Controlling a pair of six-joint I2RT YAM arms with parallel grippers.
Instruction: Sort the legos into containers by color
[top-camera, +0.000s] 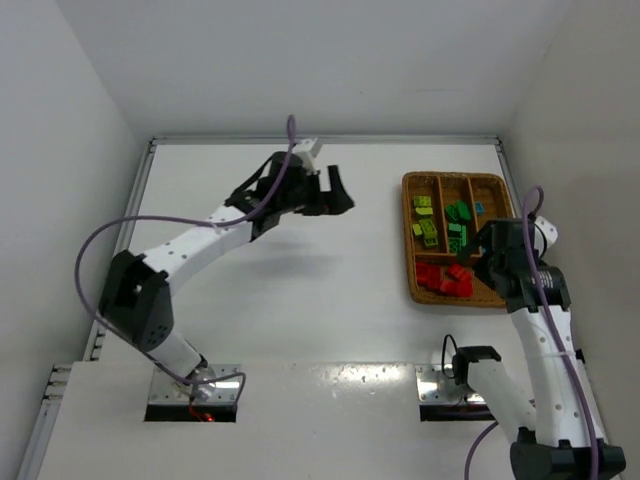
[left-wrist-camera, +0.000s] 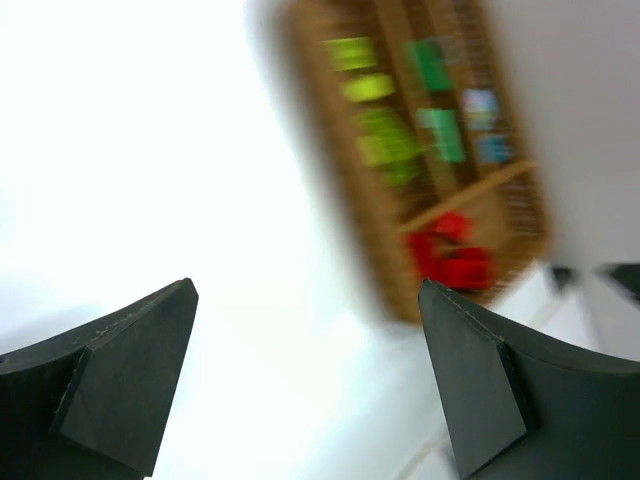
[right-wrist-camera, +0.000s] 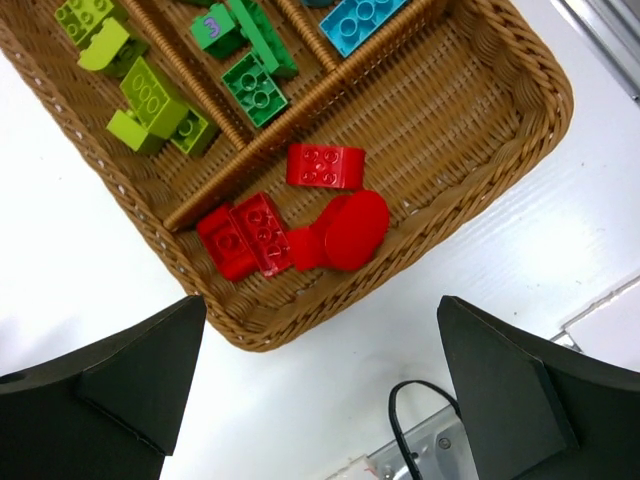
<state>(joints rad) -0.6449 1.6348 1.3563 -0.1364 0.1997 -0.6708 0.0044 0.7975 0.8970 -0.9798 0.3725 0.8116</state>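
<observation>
The left tool hangs released and empty above the bare white desk, well to the left of the wicker tray; its wrist view is blurred. The right tool is also spread wide with nothing between its fingers, and sits over the near end of the tray, above the wide cross compartment. Four red legos lie in that compartment: three studded bricks and one rounded piece. Three long narrow compartments run beyond it. One holds lime green legos, at least four, packed too close to count surely. The middle one holds at least four dark green legos. In the third, one teal-blue lego shows in part, with another cut off at the frame edge.
</observation>
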